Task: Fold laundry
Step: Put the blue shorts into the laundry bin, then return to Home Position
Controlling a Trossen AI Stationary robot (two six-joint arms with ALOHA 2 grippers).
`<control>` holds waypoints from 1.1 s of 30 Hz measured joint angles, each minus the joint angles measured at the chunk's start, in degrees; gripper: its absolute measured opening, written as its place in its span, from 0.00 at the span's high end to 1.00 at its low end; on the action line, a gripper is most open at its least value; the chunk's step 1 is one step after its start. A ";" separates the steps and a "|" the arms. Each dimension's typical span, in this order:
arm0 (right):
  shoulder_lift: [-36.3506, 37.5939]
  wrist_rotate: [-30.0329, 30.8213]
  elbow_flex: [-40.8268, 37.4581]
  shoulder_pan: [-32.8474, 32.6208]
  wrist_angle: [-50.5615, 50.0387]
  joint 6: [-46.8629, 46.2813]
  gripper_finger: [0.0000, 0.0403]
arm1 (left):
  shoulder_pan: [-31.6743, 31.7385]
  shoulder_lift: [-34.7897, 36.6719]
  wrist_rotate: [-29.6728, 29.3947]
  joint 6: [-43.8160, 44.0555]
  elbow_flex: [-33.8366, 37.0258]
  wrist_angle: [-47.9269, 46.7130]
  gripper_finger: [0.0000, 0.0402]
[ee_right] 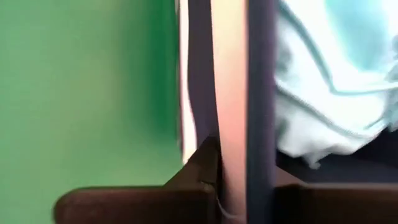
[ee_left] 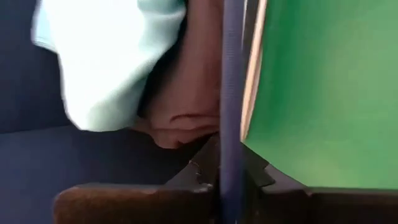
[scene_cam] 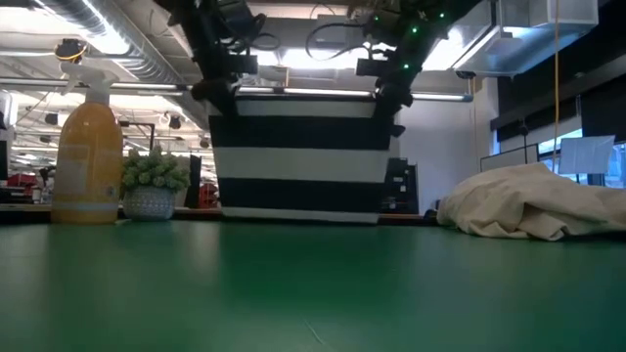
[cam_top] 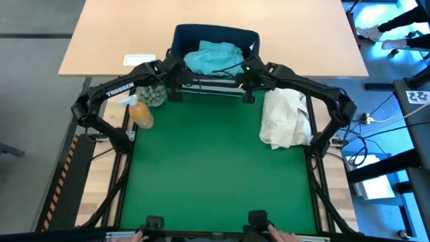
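1. From above, my left end effector [cam_top: 176,86] and my right end effector [cam_top: 246,86] are both clamped on the near rim of the navy bin [cam_top: 180,35], one at each near corner. The bin sits at the far edge of the green counter [cam_top: 215,175]. A turquoise garment [cam_top: 213,56] lies heaped inside it. A cream cloth bundle [cam_top: 285,118] rests on the counter's right side; an orange spray bottle [cam_top: 140,111] and a small potted plant [cam_top: 152,95] stand on its left.
2. At counter height, the bin's striped front faces the camera, with both arms at its rim.
3. From my left wrist, my fingers [ee_left: 124,202] are pinched narrow on the bin's rim, the turquoise garment just beyond.
4. From my right wrist, my fingers [ee_right: 124,202] are likewise closed narrow on the rim, the garment beside it.
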State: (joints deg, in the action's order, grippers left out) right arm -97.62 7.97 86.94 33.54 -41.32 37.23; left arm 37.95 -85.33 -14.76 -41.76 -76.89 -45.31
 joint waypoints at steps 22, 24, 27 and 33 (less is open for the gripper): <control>2.76 -1.97 8.80 0.25 -7.17 -4.15 0.21 | -3.01 2.92 -5.10 2.72 -6.07 -3.31 0.49; 2.69 -2.03 8.74 0.19 -8.05 -5.17 0.21 | -3.04 2.92 -5.02 3.74 -6.07 -4.46 0.48; 2.72 -2.45 8.71 0.18 -11.01 -6.16 0.21 | -3.94 3.43 -5.65 4.12 -6.05 -5.85 0.48; 3.41 -0.61 8.81 0.18 -17.33 -7.47 0.21 | -6.35 6.78 -7.12 3.78 -6.07 -6.07 0.48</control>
State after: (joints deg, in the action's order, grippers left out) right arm -94.22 7.35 95.74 33.71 -58.65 29.76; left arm 31.60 -78.55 -21.88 -37.98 -82.96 -51.37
